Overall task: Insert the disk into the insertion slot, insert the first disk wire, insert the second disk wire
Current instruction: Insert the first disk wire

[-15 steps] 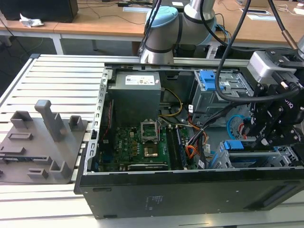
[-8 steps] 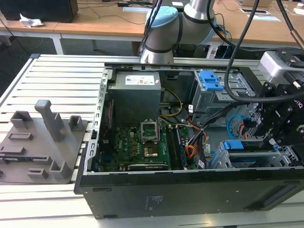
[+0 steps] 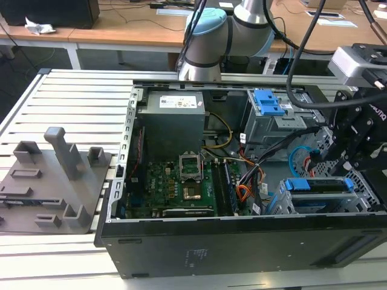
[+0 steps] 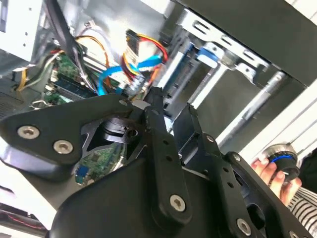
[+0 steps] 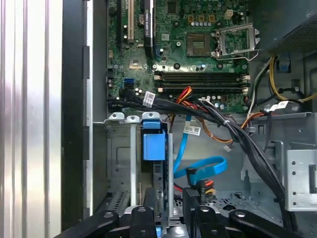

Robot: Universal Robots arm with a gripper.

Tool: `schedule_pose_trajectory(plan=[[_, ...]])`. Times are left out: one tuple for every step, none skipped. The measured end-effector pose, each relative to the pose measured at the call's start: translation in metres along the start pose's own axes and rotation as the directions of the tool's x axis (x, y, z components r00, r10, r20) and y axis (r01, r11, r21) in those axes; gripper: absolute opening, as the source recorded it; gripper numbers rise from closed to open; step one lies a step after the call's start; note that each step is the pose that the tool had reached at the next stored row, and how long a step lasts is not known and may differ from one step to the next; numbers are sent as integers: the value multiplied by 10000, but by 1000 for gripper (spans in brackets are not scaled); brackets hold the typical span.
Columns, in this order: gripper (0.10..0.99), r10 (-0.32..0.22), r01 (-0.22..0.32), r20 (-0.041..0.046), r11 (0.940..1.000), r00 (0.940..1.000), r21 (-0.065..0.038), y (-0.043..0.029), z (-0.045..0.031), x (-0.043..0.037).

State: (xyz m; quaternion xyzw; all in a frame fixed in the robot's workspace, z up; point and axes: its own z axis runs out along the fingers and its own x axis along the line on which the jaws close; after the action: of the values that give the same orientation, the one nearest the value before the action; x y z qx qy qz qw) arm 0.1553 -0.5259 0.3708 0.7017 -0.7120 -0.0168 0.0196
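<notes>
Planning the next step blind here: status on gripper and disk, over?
Gripper over the insertion slot. Disk in blue frame sits in it. Blue data cable lies alongside, black wire bundle close by.

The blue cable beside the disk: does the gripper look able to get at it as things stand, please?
Probably yes: in the first wrist view the blue cable lies uncovered beside the disk, close to the gripper, though a black cable bundle runs nearby.
</notes>
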Motion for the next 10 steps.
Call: schedule_pose_trajectory(plan=[[361, 1, -1, 1, 10000, 10000, 0, 1, 0, -53], [361, 0, 0, 0, 10000, 10000, 0, 1, 1, -82], [361, 0, 0, 1, 10000, 10000, -1, 0, 32, -85], [361, 0, 0, 1, 10000, 10000, -1, -2, 66, -85], [361, 0, 0, -1, 10000, 10000, 0, -3, 88, -85], [361, -1, 1, -1, 10000, 10000, -1, -4, 103, -85], [361, 0, 0, 0, 10000, 10000, 0, -6, 143, -85], [361, 0, 0, 0, 10000, 10000, 0, -7, 157, -85], [361, 0, 0, 0, 10000, 10000, 0, -7, 161, -86], [361, 0, 0, -2, 10000, 10000, 0, -7, 160, -86]])
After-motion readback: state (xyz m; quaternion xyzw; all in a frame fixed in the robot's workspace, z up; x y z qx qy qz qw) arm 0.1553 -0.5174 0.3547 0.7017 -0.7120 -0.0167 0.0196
